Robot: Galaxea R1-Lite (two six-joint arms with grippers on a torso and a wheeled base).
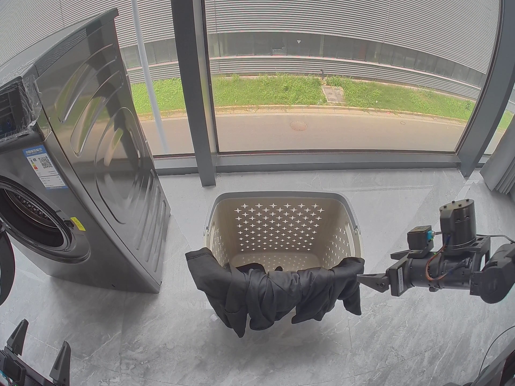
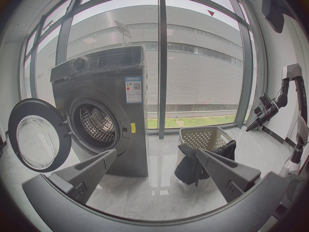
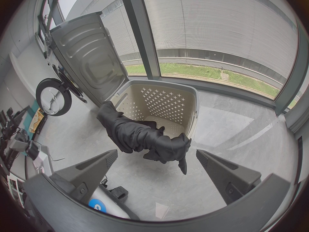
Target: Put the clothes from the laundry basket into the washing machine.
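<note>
Black garment (image 1: pixel 273 296) over laundry basket (image 1: pixel 279 226) rim

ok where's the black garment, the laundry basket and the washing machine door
black garment (image 1: pixel 268 296): head view, middle fold
laundry basket (image 1: pixel 279 226): head view, far inner wall
washing machine door (image 2: pixel 37 142): left wrist view, glass window

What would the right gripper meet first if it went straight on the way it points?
Probably the black garment draped over the laundry basket's near rim; the open right gripper aims at it.
</note>
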